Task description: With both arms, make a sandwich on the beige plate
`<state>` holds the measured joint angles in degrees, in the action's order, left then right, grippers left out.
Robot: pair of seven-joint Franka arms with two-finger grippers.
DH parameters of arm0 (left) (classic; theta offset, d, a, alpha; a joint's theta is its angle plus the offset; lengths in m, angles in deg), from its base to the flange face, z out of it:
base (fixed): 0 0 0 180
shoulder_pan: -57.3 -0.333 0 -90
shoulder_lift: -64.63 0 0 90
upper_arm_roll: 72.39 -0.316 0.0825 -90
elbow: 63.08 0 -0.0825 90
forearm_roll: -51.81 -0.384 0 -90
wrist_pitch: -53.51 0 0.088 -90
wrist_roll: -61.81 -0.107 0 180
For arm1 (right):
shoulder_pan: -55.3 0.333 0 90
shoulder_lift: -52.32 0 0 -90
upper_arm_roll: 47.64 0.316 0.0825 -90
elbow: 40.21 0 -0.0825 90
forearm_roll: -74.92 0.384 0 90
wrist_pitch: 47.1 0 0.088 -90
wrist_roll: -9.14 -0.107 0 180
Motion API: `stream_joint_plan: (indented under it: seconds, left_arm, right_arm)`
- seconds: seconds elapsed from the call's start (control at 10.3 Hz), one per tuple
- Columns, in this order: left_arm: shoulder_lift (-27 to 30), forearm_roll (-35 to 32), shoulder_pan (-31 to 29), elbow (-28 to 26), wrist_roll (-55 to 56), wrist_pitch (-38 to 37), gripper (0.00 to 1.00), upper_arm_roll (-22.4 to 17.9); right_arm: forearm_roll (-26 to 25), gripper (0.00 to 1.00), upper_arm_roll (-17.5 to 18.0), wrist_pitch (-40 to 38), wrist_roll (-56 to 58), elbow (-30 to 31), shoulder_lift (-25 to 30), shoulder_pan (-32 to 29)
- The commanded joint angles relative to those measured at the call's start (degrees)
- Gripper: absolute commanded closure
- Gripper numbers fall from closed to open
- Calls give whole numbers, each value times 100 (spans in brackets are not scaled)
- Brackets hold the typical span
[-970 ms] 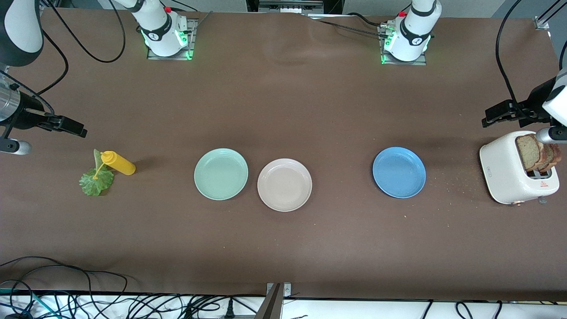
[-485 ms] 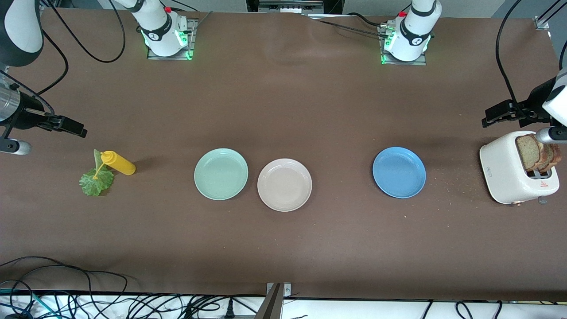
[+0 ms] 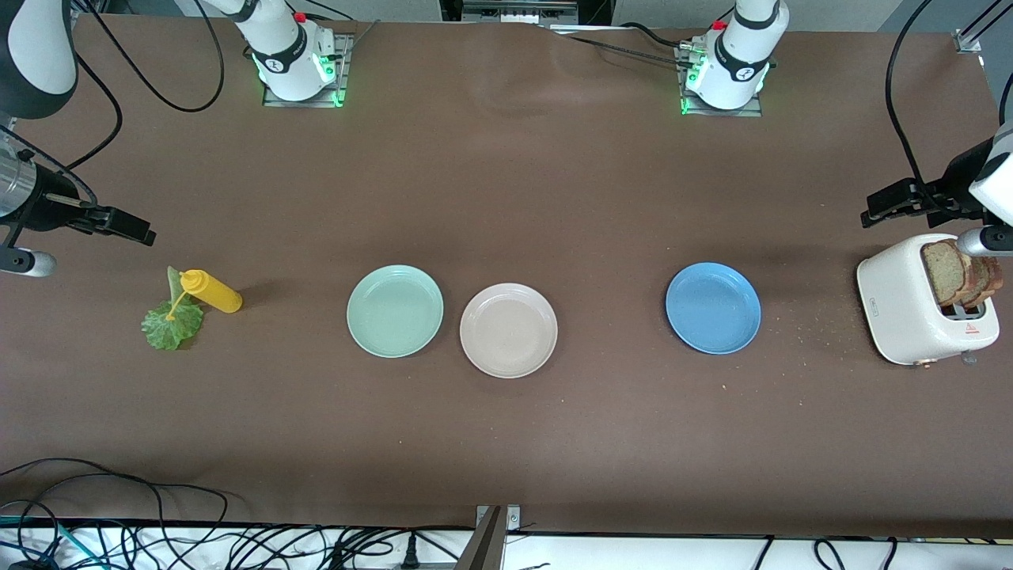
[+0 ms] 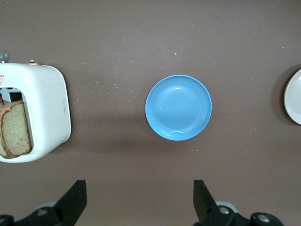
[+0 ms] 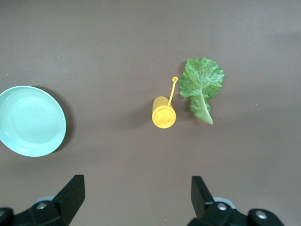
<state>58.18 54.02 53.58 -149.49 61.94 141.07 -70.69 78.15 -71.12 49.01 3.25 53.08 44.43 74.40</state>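
The beige plate (image 3: 508,330) lies bare in the middle of the table; its rim (image 4: 295,96) also shows in the left wrist view. Two brown bread slices (image 3: 954,275) (image 4: 16,129) stand in a white toaster (image 3: 902,305) at the left arm's end. A green lettuce leaf (image 3: 172,323) (image 5: 202,87) lies flat at the right arm's end. My left gripper (image 4: 139,186) hangs open high over bare table between toaster and blue plate. My right gripper (image 5: 137,181) hangs open high over bare table near the lettuce. Neither holds anything.
A mint-green plate (image 3: 395,310) (image 5: 30,120) sits beside the beige one, toward the right arm's end. A blue plate (image 3: 712,307) (image 4: 178,107) lies toward the toaster, with crumbs scattered between them. A yellow squeeze bottle (image 3: 210,290) (image 5: 163,112) stands beside the lettuce.
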Motion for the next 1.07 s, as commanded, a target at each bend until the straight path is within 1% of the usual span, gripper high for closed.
stream_joint_plan:
  seconds: [0.0,0.97]
  left_arm:
    - [-50,-28,3,150,-118,-125,0,-2]
    - [-50,-28,3,150,-118,-134,0,-2]
  right_arm:
    - [116,0,-16,-22,71,-4,15,-11]
    - [116,0,-69,-14,273,-4,15,-38]
